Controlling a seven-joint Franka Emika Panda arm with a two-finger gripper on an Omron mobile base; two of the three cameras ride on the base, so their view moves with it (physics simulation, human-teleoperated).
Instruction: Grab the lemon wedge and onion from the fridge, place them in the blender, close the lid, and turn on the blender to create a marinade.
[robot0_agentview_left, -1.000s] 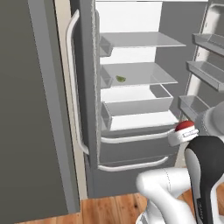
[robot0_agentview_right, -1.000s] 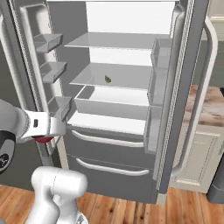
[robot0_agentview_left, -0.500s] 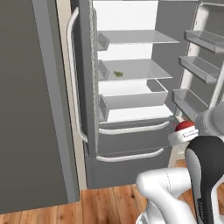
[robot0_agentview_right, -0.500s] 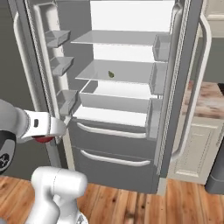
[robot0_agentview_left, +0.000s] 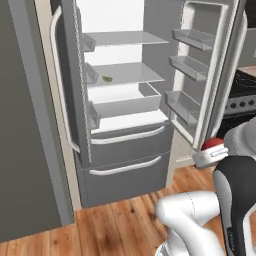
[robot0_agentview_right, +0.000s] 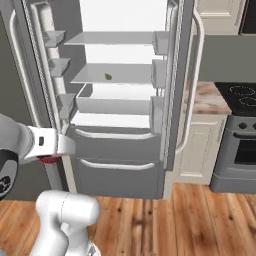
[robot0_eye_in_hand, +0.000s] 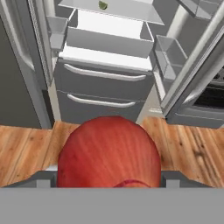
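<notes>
Holding: gripper (robot0_eye_in_hand: 109, 186) clamped wide on the red onion (robot0_eye_in_hand: 109, 151), jaws at its two sides.
Fridge (robot0_eye_in_hand: 105, 94): ahead of the hand, both doors open.
Lemon wedge (robot0_eye_in_hand: 103, 5): far ahead on a fridge shelf, above the drawers.

One tall grey-steel fridge (robot0_agentview_left: 125, 155) stands with two doors open and two lower drawers shut. Inside are two clear shelves, one white open bin, and one tiny yellow-green lemon wedge (robot0_agentview_left: 107, 78). One round red onion (robot0_eye_in_hand: 109, 153) shows in the hand view.
</notes>
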